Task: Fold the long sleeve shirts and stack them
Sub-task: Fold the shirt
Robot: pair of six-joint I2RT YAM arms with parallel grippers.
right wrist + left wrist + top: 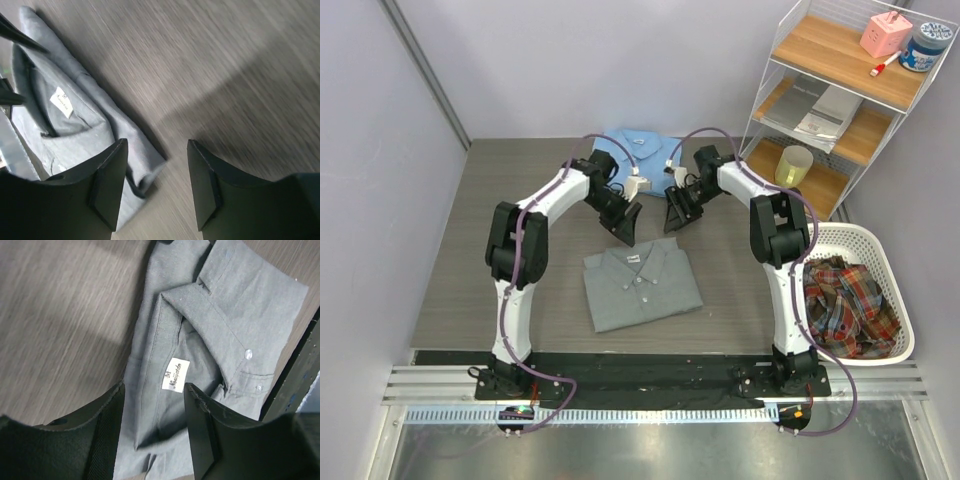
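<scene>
The grey shirt (642,285) lies folded flat on the table, collar toward the far side. Its white collar label shows in the left wrist view (176,375) and in the right wrist view (61,102). The light blue shirt (638,152) lies folded at the table's far edge. My left gripper (627,232) hangs open and empty just above the grey shirt's collar (165,335). My right gripper (675,222) is open and empty above the shirt's far right corner (145,170).
A white laundry basket (880,262) with plaid clothes (845,300) stands at the right. A wire shelf (840,100) at the back right holds a yellow cup (793,165), papers and small items. Grey walls close in the left and back.
</scene>
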